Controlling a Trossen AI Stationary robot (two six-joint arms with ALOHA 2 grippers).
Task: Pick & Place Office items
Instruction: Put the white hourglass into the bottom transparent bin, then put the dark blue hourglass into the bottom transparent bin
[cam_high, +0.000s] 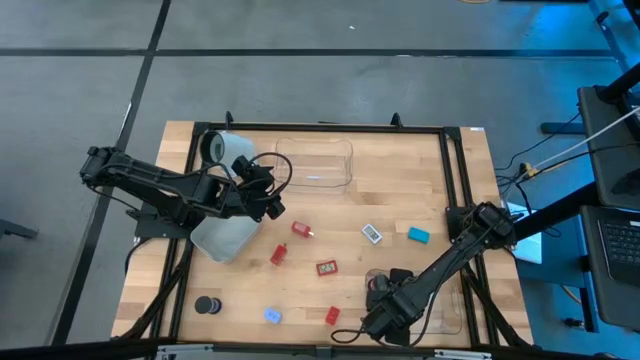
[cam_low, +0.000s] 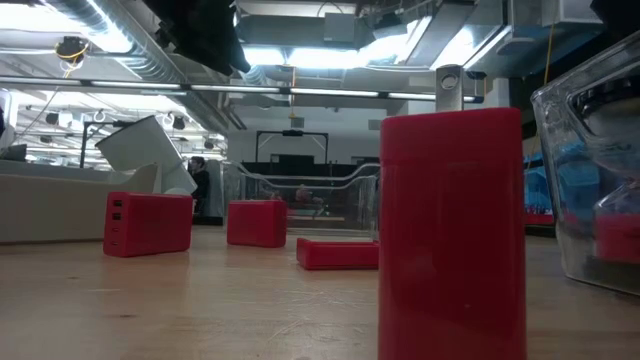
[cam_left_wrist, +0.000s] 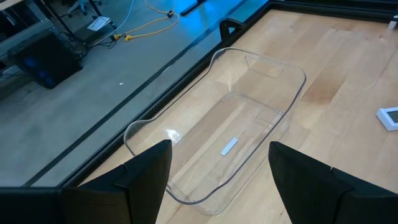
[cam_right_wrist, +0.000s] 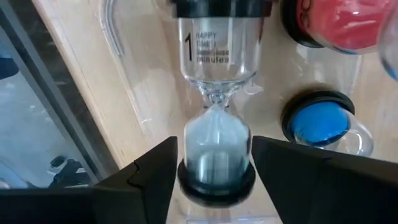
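Observation:
My right gripper (cam_high: 383, 312) reaches into a clear tray (cam_high: 440, 312) at the table's near right. It is shut on a sand timer with pale teal sand and black end caps (cam_right_wrist: 216, 93). A blue-topped timer (cam_right_wrist: 317, 121) and a red one (cam_right_wrist: 339, 22) lie beside it in the tray. My left gripper (cam_high: 272, 195) is open and empty. It hangs over the table just near of the far clear tray (cam_left_wrist: 217, 134). Red blocks (cam_high: 299, 229) (cam_high: 326, 267), a white piece (cam_high: 372, 234) and a teal piece (cam_high: 418, 235) lie on the wood. My right gripper pinches the timer between its two fingers at the black end cap nearest the wrist (cam_right_wrist: 216, 182) and the bulb beside it. The fingers lie along the timer. Its other end (cam_right_wrist: 217, 6) points away over the tray floor; whether it rests there I cannot tell.
A large white-grey bin (cam_high: 222, 238) lies under my left arm, with a white cylinder beyond the arm. A black puck (cam_high: 207, 305), a small blue piece (cam_high: 272, 315) and a red block (cam_high: 332, 315) lie near the front edge. A black frame rail (cam_high: 450, 170) runs round the table.

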